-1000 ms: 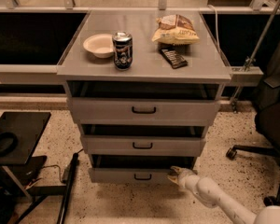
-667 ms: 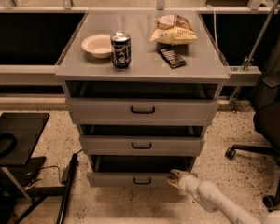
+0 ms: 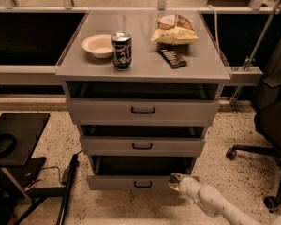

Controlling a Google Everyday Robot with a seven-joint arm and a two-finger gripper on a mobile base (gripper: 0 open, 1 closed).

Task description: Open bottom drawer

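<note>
Cabinet (image 3: 145, 67) of three grey drawers, seen from above and in front, on a speckled terrazzo floor (image 3: 225, 142). On its flat grey top sit a pale bowl (image 3: 98, 45), a dark drink can (image 3: 122, 50) just beside it, a crumpled chip bag (image 3: 174, 29) and a small dark packet (image 3: 173, 58), perhaps a chocolate bar. The bottom drawer (image 3: 114, 182), lowest of the three, stands partly pulled out, with a dark gap above its front. The white gripper (image 3: 175, 182) is low at the drawer front's right end, right of the handle (image 3: 143, 184); whether it grasps anything cannot be told. A black office chair (image 3: 271, 125) stands to the right, a black side table (image 3: 16, 135) to the left.
</note>
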